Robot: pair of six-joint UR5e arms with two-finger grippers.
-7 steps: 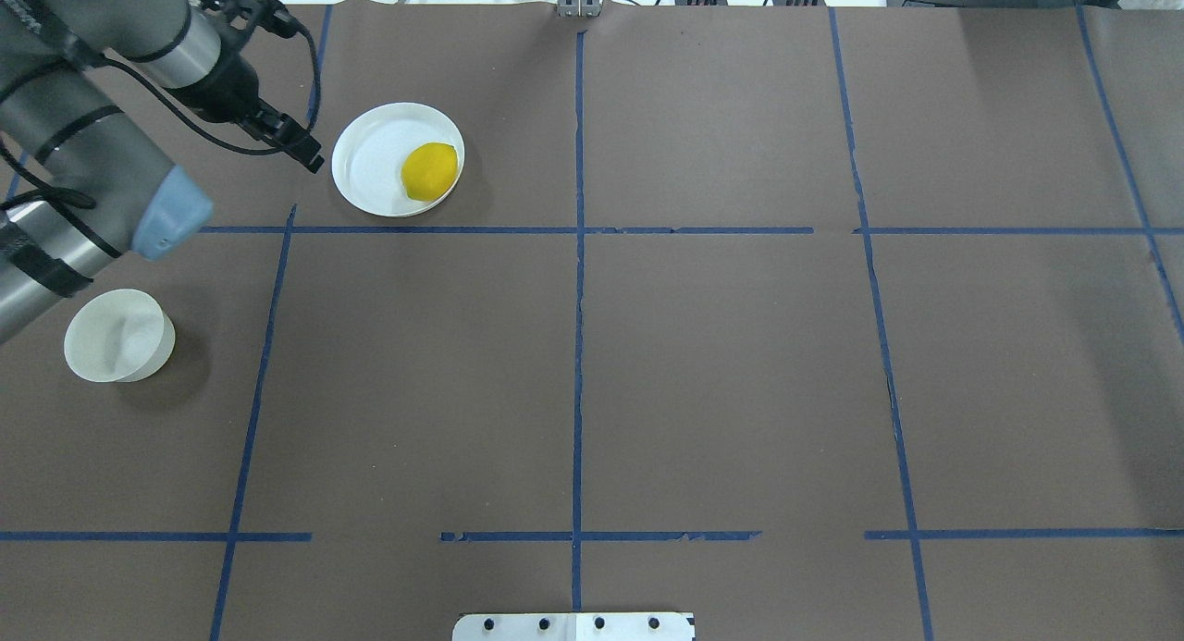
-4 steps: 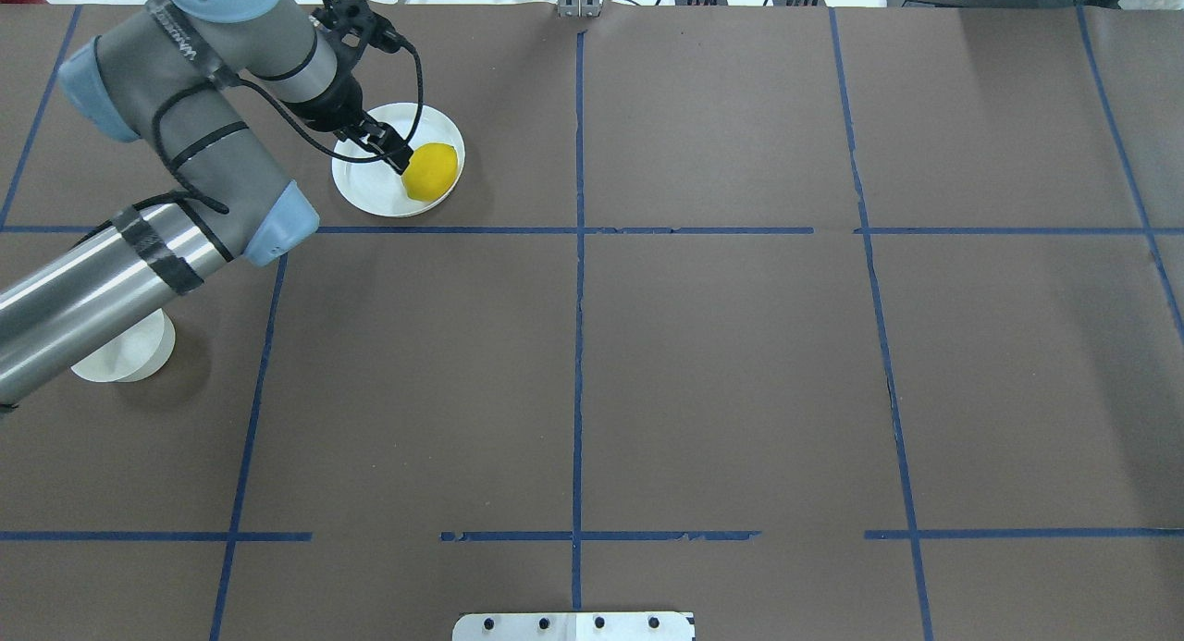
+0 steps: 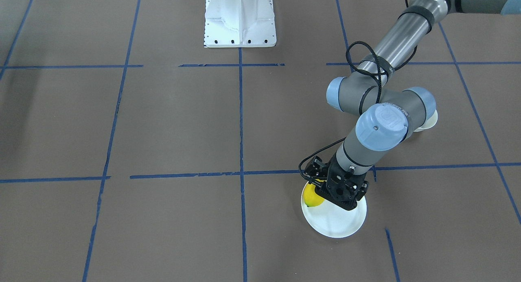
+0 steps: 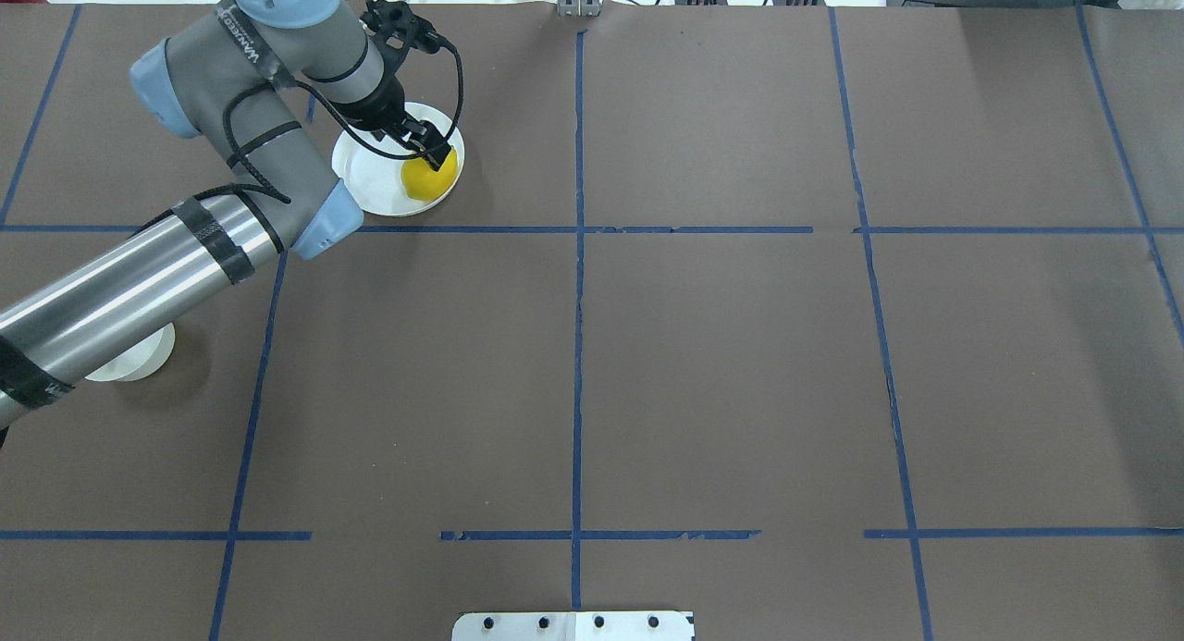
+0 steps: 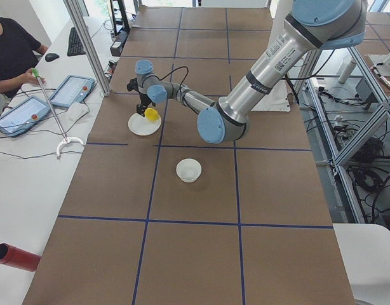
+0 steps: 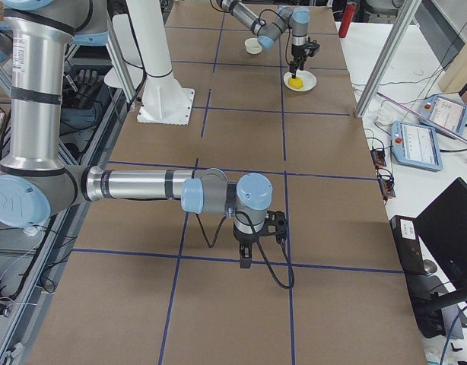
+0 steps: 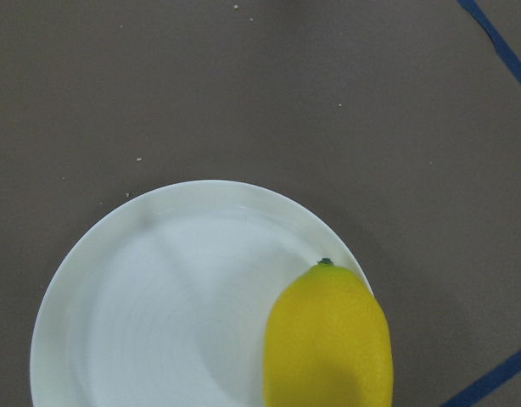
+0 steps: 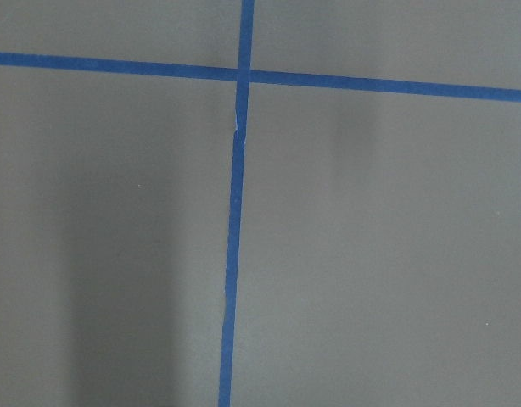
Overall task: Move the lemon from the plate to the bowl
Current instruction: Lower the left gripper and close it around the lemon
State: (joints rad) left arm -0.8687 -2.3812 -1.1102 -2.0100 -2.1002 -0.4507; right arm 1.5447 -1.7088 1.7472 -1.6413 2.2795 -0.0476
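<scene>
Overhead exterior: left gripper (image 4: pixel 436 154) hangs over the far end of the lemon (image 4: pixel 428 182), which lies on the plate (image 4: pixel 365 177) against its centre-side rim. Finger spread: wide open. Left wrist view: long axis runs up-frame, green tip leading. Right gripper (image 6: pixel 245 262) well apart, spread unreadable.

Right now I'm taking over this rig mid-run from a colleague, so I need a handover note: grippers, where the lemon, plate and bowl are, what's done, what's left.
Left gripper: poised just over the lemon; it is open. No fingers show in its wrist view.
Right gripper: low over bare table, far from the job; I cannot tell its state.
Lemon: lying on the plate, against its rim.
Bowl: empty, standing apart from the plate, nearer the robot.
Done: left arm is at the lemon.
Left: grasp, lift, carry to the bowl, release.
</scene>
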